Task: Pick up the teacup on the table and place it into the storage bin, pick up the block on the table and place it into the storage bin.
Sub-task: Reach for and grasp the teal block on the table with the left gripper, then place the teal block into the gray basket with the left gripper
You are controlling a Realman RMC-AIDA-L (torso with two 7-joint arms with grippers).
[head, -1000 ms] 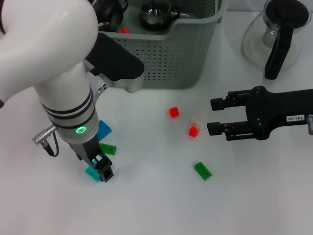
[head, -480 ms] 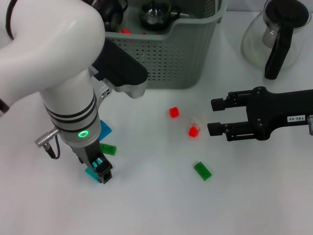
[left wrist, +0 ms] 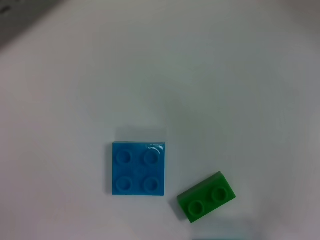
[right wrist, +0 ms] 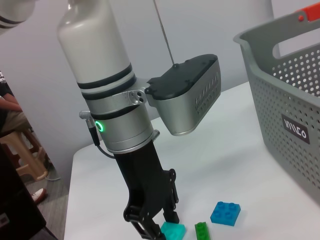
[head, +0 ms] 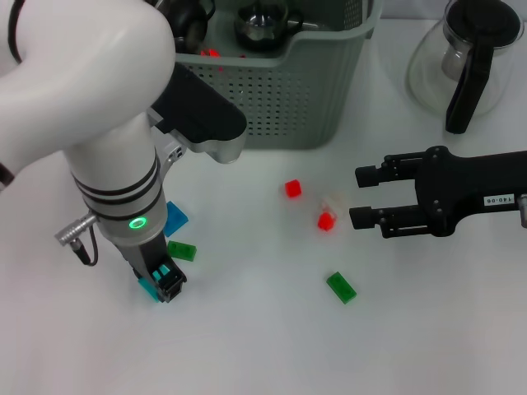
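Head view is showing my left claw (head: 165, 286) pointing down at the white desk (head: 247, 346), at about 8 o'clock of the scene. Its fingers are sitting on either side of a teal block (head: 151, 286) that is lying on the desk; I cannot tell whether they are clenching it yet. Just beside that claw, toward 12 o'clock, a small green block (head: 182, 251) is lying, and a blue block (head: 174, 219) is sitting a little farther in the same direction. Left wrist view is looking down on those two, the blue block (left wrist: 138, 169) flat with four studs up and the green block (left wrist: 206, 203) tilted near its corner, apart from it.

My right claw (head: 359, 196) is reaching in from 3 o'clock, hanging released with both fingers spread, near two red blocks (head: 326, 220) and a pale block beside the lower red one. A second green block (head: 341, 287) is lying at 5 o'clock from those.

The bin (head: 280, 90) is standing at 12 o'clock, holding dark teacups (head: 262, 25) and something red. A glass teapot (head: 468, 62) is standing at 2 o'clock.
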